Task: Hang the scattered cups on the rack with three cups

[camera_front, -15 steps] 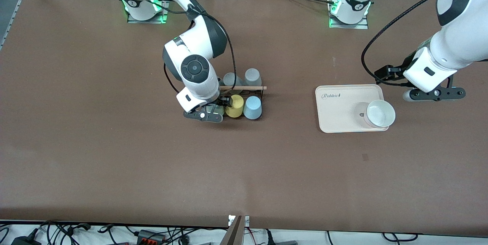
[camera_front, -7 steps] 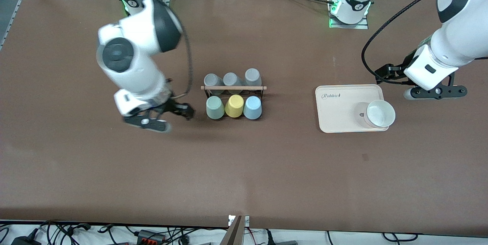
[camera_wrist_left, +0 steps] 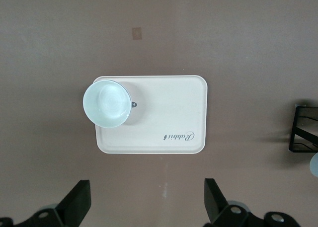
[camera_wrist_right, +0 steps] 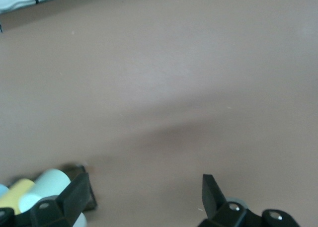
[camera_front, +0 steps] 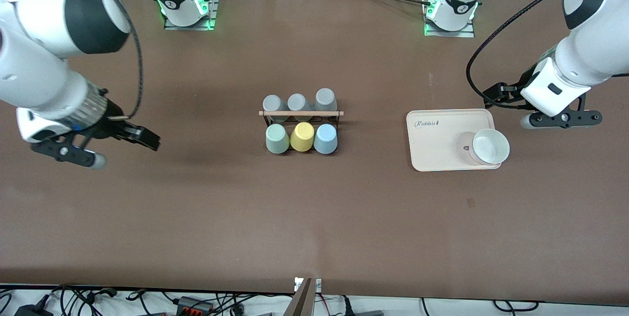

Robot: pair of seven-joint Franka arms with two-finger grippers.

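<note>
The black wire rack [camera_front: 300, 114] with its wooden rod stands mid-table. The mint-green cup [camera_front: 277, 138], a yellow cup [camera_front: 301, 136] and the light blue cup [camera_front: 325, 138] sit in a row on the rack's side nearer the front camera. Three grey cups [camera_front: 298, 103] sit on its farther side. My right gripper [camera_front: 64, 152] is open and empty over bare table toward the right arm's end, well apart from the rack. Its wrist view [camera_wrist_right: 144, 197] shows the mint-green cup [camera_wrist_right: 47, 185] at the edge. My left gripper [camera_front: 560, 119] is open and empty beside the tray and waits; it also shows in its wrist view [camera_wrist_left: 145, 204].
A beige tray [camera_front: 442, 131] with a white bowl [camera_front: 489, 146] lies toward the left arm's end, also in the left wrist view [camera_wrist_left: 169, 113]. Cables run along the table's front edge.
My right gripper has left the mint-green cup on the rack and swung far away toward the right arm's end of the table. The left arm has barely moved.
</note>
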